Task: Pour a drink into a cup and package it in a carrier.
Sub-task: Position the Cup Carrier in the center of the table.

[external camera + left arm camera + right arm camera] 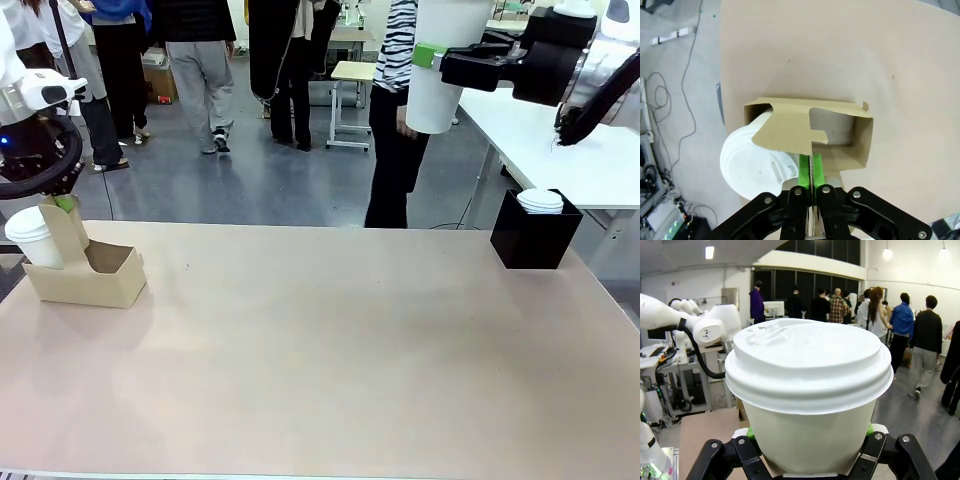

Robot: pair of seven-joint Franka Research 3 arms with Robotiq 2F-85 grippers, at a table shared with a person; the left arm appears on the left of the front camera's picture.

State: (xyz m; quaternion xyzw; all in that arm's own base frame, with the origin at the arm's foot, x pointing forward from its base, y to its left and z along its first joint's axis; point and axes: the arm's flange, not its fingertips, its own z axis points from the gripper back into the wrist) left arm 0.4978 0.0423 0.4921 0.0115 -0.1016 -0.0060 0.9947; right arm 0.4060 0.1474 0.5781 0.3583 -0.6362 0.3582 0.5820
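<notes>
While the left gripper (811, 167) pinches shut on the upright handle of the carrier (866, 145), a lidded cup (747, 160) sits in the slot just beside its fingers. The right gripper (807, 440) is clamped around a second lidded cup (810, 365), gripped between its pads, high above the table (320, 350) and well apart from the carrier.

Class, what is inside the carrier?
One lidded cup sits in one slot of the carrier; the other slot is empty. Its lid hides the cup's contents.
</notes>
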